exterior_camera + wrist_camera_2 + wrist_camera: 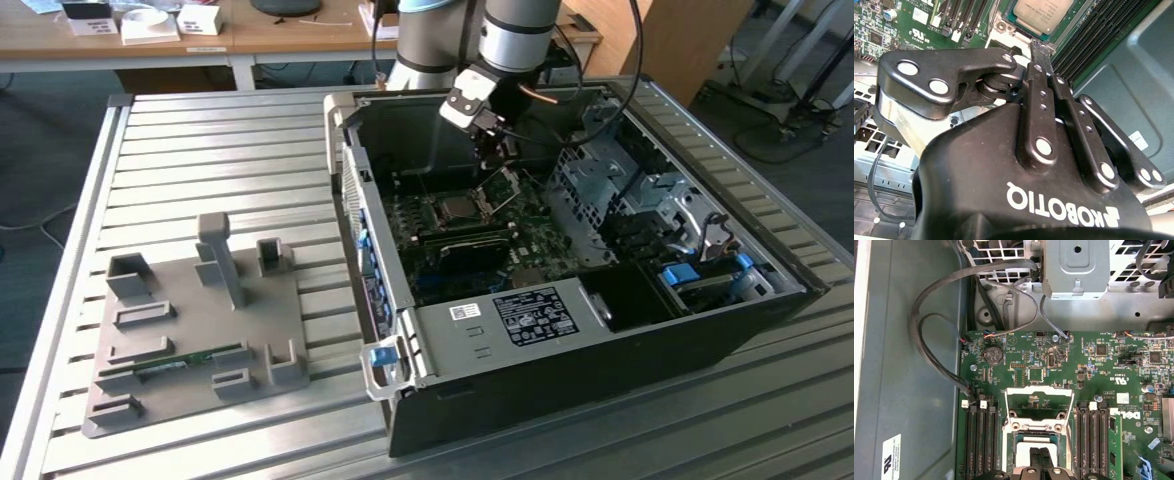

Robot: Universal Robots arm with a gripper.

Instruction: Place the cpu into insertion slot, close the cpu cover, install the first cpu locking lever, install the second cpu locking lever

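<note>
Slatted metal table (200, 160) carries open computer case (574, 385), grey fixture tray (254, 330).

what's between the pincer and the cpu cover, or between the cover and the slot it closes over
Nothing visible. The cpu cover stands tilted open, and the pincer hangs close above its raised edge in the exterior view; whether they touch is unclear. The cpu lies in the insertion slot with nothing on it.

Open computer case (587, 350) lies on slatted metal table (214, 150). The gripper (497, 152) hangs inside the case, just above the cpu cover (502, 183), which stands raised. The cpu (455, 208) sits in the insertion slot (430, 215). Grey fixture tray (174, 300) rests well apart, toward the exterior view's left.
</note>
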